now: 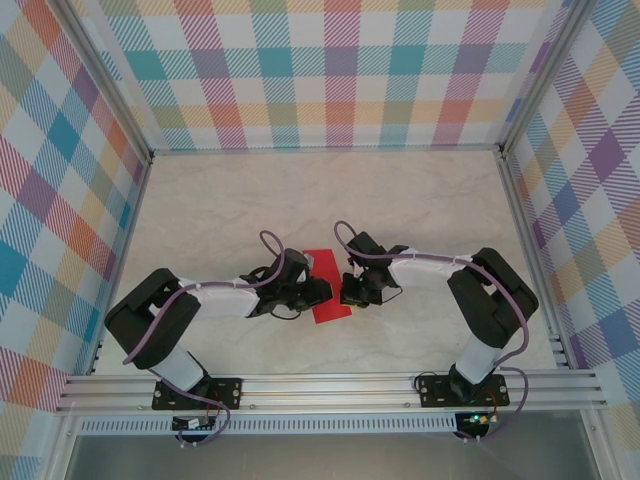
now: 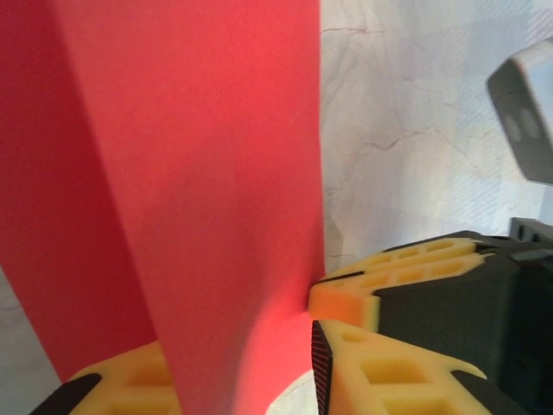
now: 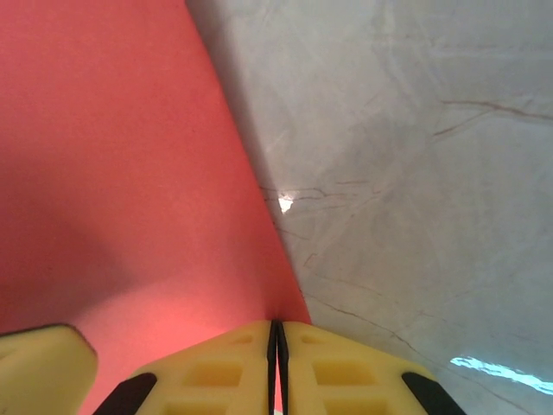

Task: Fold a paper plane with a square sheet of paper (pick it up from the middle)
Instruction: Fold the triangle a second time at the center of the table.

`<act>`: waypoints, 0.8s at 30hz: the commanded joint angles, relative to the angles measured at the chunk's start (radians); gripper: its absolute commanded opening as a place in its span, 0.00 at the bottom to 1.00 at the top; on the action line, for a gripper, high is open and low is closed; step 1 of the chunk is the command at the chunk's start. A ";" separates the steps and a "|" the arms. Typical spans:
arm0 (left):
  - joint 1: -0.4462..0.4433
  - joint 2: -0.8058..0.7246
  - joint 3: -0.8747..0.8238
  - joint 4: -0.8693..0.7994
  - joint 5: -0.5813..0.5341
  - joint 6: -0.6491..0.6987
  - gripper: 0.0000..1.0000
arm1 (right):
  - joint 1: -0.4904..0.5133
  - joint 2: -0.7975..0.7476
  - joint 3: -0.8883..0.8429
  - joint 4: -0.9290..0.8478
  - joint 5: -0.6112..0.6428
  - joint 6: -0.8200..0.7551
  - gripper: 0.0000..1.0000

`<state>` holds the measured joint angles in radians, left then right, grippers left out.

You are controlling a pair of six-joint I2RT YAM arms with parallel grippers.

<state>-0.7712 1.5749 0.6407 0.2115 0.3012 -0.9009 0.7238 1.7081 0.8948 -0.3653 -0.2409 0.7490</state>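
Nearest me, a silver aluminium rail (image 1: 330,385) runs across the near edge, with the two black arm bases (image 1: 196,392) bolted to it. From there both arms reach inward and meet over the middle of the tabletop (image 1: 220,200), a pale, marble-patterned surface with faint grey veins.

Between the two wrists lies the square sheet of paper (image 1: 320,262). It is bright red and partly folded into a narrow strip running near to far.

The left gripper (image 1: 320,292) sits at the strip's left side. In the left wrist view its yellow fingers (image 2: 389,380) stand apart. A raised flap of the red paper stands in the gap between them, and they have hold of nothing.

The right gripper (image 1: 348,290) sits at the strip's right side. In the right wrist view its yellow fingers are pressed together, with only a thin dark seam between them, pinching the paper's right edge.

Beyond the paper the tabletop stretches to the far wall. The walls (image 1: 320,70) on the left, right and far sides are covered in a pastel plaid of teal, pink, orange and purple. Aluminium posts (image 1: 110,90) stand at the far corners.
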 commanded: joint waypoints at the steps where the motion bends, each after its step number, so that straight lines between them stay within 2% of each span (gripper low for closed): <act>1: -0.011 -0.059 0.005 -0.008 0.026 -0.006 0.32 | 0.000 0.029 -0.002 -0.040 0.002 0.010 0.12; 14: -0.014 -0.118 -0.074 -0.052 0.082 -0.021 0.34 | -0.006 0.032 0.016 -0.032 -0.018 0.016 0.12; 24: -0.026 -0.092 -0.058 0.021 0.190 -0.027 0.32 | -0.023 0.043 0.023 -0.030 -0.050 0.045 0.13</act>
<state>-0.7803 1.4780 0.5728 0.1913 0.4343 -0.9211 0.7124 1.7210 0.9054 -0.3687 -0.2684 0.7681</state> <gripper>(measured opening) 0.329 0.127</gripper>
